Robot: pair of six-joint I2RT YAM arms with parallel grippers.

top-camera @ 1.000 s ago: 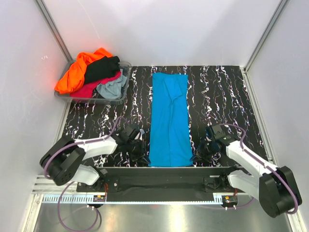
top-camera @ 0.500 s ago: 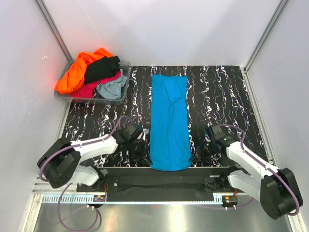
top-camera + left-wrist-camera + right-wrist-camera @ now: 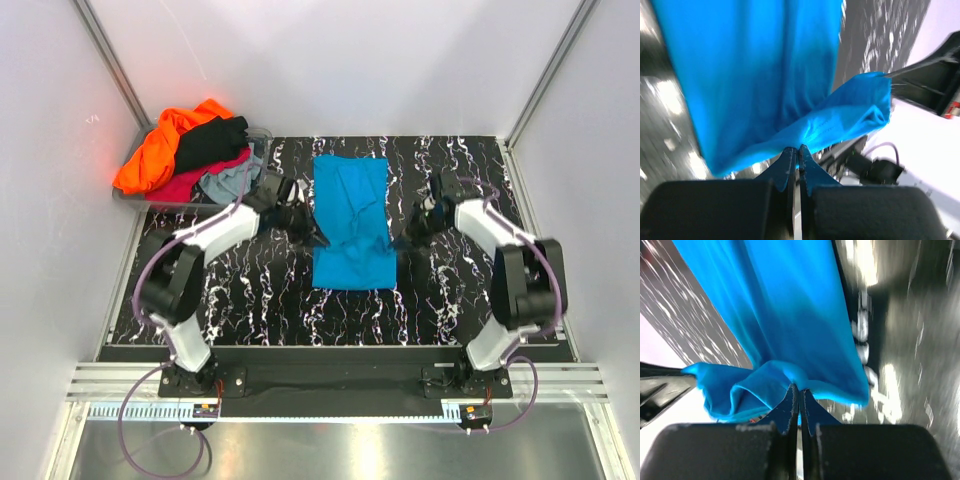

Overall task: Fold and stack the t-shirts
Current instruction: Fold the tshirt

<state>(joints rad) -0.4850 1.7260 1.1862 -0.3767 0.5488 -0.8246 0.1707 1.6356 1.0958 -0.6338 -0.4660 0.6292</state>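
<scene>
The turquoise-blue t-shirt point(image 3: 350, 220) lies on the black marbled table, its near end lifted and doubled toward the far end. My left gripper point(image 3: 316, 238) is shut on its left near corner, seen as a blue fold point(image 3: 840, 117) in the left wrist view. My right gripper point(image 3: 398, 243) is shut on its right near corner, seen as a blue fold point(image 3: 770, 377) in the right wrist view. The orange point(image 3: 160, 150), black point(image 3: 210, 140), crimson-pink point(image 3: 185, 185) and grey point(image 3: 230, 182) t-shirts lie heaped in the bin at the far left.
A clear plastic bin point(image 3: 256, 185) stands at the table's far left corner. White walls enclose the table on three sides. A black rail point(image 3: 330, 362) runs along the near edge by the arm bases.
Both grippers have closed on the near corners of the blue t-shirt and carried them away from the near edge toward the far end, so the shirt now looks about two-thirds as long.
</scene>
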